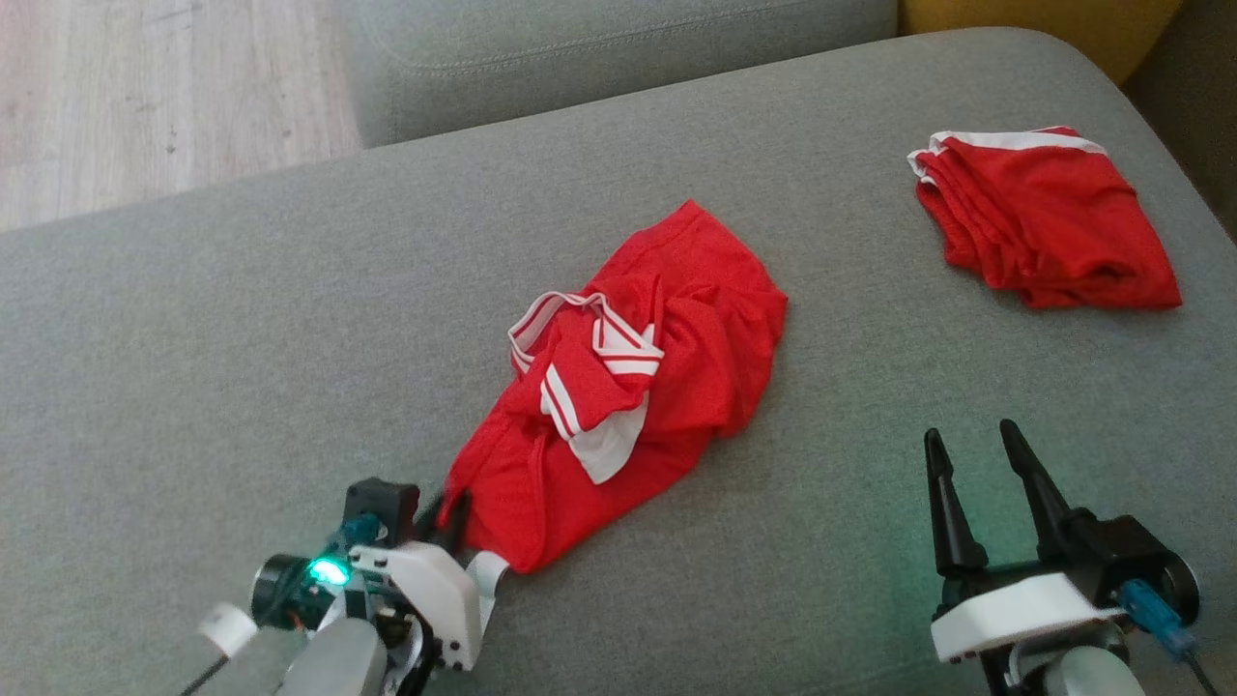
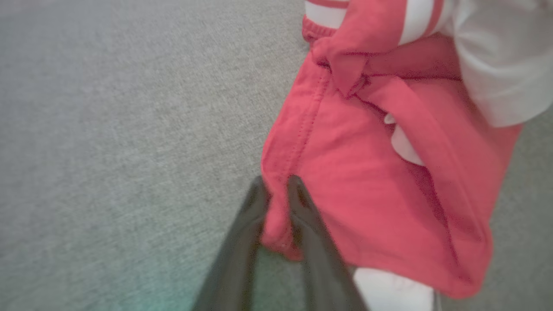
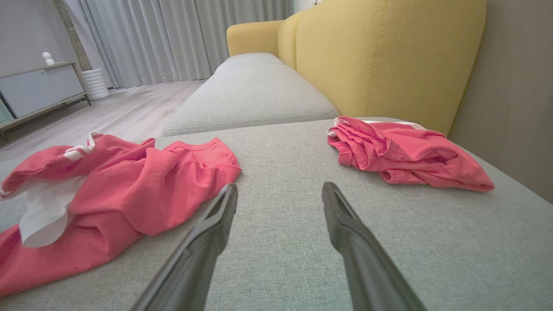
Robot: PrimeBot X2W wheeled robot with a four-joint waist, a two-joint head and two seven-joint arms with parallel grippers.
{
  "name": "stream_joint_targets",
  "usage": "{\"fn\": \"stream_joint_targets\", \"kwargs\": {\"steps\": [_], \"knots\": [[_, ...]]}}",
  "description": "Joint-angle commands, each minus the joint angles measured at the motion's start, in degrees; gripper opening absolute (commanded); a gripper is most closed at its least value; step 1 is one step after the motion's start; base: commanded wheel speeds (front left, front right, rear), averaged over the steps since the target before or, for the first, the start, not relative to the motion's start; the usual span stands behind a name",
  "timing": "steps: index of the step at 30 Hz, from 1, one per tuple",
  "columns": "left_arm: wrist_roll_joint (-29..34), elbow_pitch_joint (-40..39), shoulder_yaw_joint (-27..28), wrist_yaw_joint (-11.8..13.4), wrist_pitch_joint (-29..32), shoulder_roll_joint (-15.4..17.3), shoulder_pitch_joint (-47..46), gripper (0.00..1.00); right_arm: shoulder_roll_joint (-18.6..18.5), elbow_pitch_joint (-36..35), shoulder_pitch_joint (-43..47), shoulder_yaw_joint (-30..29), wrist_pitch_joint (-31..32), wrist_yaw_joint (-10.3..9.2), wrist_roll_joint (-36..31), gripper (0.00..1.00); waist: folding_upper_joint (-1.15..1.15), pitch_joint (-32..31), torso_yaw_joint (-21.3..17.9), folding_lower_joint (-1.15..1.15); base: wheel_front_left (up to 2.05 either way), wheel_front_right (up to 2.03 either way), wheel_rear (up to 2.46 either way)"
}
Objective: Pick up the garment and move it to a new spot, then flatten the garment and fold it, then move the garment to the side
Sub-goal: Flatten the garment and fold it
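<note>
A crumpled red cloth garment with white stripes is seen in the middle of the grey fabric sofa seat. Its near edge is being pinched by the left end effector. The right end effector is held wide open, apart from it. A folded red garment is laid far right.
</note>
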Motion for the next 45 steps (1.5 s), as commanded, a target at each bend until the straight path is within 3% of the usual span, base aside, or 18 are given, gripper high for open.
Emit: {"fn": "stream_joint_targets", "kwargs": {"steps": [1, 6, 11, 17, 25, 33, 39, 42, 45], "knots": [[-1.91, 0.59, 1.02, -0.78, 2.44, 0.02, -0.10, 0.00, -0.31, -1.52, -2.60, 1.41, -0.62, -0.04, 0.48, 1.00, 0.00, -0.15, -0.11, 0.00, 0.00, 0.00, 0.00], [-9.33, -6.67, 3.37, -1.48, 0.64, -1.05, -1.71, 0.00, -0.31, -1.41, -3.02, 1.59, -0.62, -0.04, 0.60, 1.00, 0.00, -0.88, -0.75, 0.00, 0.00, 0.00, 0.00], [-12.83, -17.45, 5.49, -0.15, -1.10, -1.38, -5.26, 0.00, -0.31, -1.03, -2.75, 1.77, -0.62, -0.04, 0.81, 1.00, 0.00, -1.88, -1.78, 0.00, 0.00, 0.00, 0.00], [-15.54, -30.58, 4.08, 0.98, 1.40, -1.58, -9.60, 0.00, -0.31, -0.94, -2.52, 1.73, -0.62, -0.04, 1.36, 1.00, 0.00, -2.45, -3.12, 0.00, 0.00, 0.00, 0.00], [-17.08, -40.21, 0.54, 3.17, 5.63, -1.65, -12.99, 0.00, -0.31, -0.96, -2.66, 1.24, -0.62, -0.04, 2.26, 1.00, 0.00, -3.22, -5.26, 0.00, 0.00, 0.00, 0.00], [-14.84, -48.55, 3.95, 6.99, 5.62, 3.59, -4.27, 0.00, -0.31, -1.42, 0.25, -1.87, -0.62, -0.04, 2.33, 1.00, 0.00, -4.20, -1.90, 0.00, 0.00, 0.00, 0.00], [-14.33, -52.75, 10.31, 12.00, 1.10, 6.16, 9.57, 0.00, -0.31, -1.71, 0.87, -2.59, -0.62, -0.04, 1.65, 1.00, 0.00, -4.78, 3.30, 0.00, 0.00, 0.00, 0.00], [-15.90, -51.19, 12.29, 13.82, -2.22, 4.52, 18.09, 0.00, -0.31, -1.70, 0.76, -2.79, -0.62, -0.04, 1.22, 1.00, 0.00, -5.04, 5.90, 0.00, 0.00, 0.00, 0.00], [-17.30, -48.33, 12.73, 14.03, -4.62, 3.02, 22.91, 0.00, -0.31, -1.60, 0.72, -3.03, -0.62, -0.04, 0.81, 1.00, 0.00, -5.06, 7.59, 0.00, 0.00, 0.00, 0.00]]}}
